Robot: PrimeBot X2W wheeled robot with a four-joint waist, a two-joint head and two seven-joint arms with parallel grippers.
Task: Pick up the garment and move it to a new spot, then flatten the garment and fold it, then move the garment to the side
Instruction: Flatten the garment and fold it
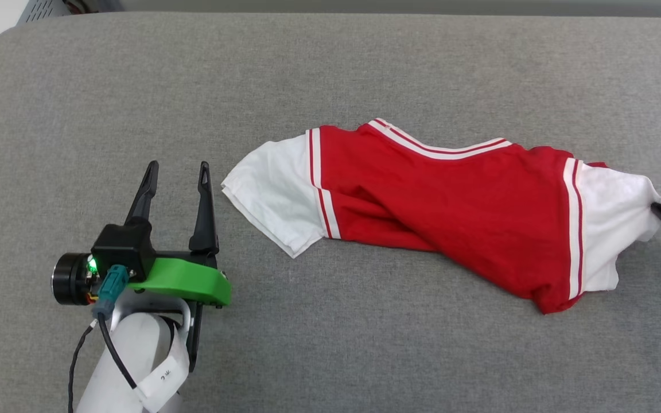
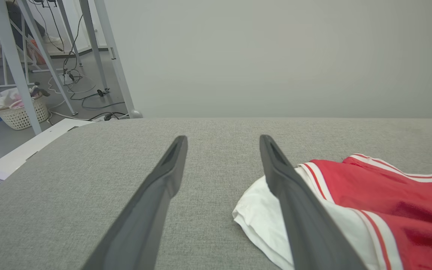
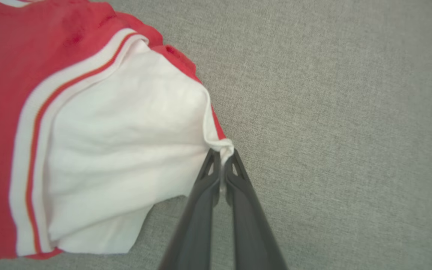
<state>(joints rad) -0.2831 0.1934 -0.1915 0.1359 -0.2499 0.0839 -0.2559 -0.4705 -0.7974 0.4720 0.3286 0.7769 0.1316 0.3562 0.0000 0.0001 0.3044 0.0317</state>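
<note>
The garment (image 1: pixel 451 206) is a red shirt with white sleeves and striped trim, lying crumpled across the grey cushion, plain red face up. My right gripper (image 3: pixel 222 155) is shut on the edge of its right white sleeve (image 3: pixel 126 150); in the head view the dark fingertips of that gripper (image 1: pixel 660 211) pinch the sleeve at the far right edge. My left gripper (image 1: pixel 178 175) hovers open above the cushion, just left of the other white sleeve (image 1: pixel 270 192), holding nothing. In the left wrist view that sleeve (image 2: pixel 261 217) lies beside and partly behind the right finger of the left gripper (image 2: pixel 223 144).
The grey cushion surface (image 1: pixel 330 69) stretches wide around the shirt. Its rounded left corner (image 2: pixel 99 125) drops to a floor with table legs (image 2: pixel 9 60), cables and a white basket (image 2: pixel 21 110). A plain wall (image 2: pixel 276 56) rises behind the far edge.
</note>
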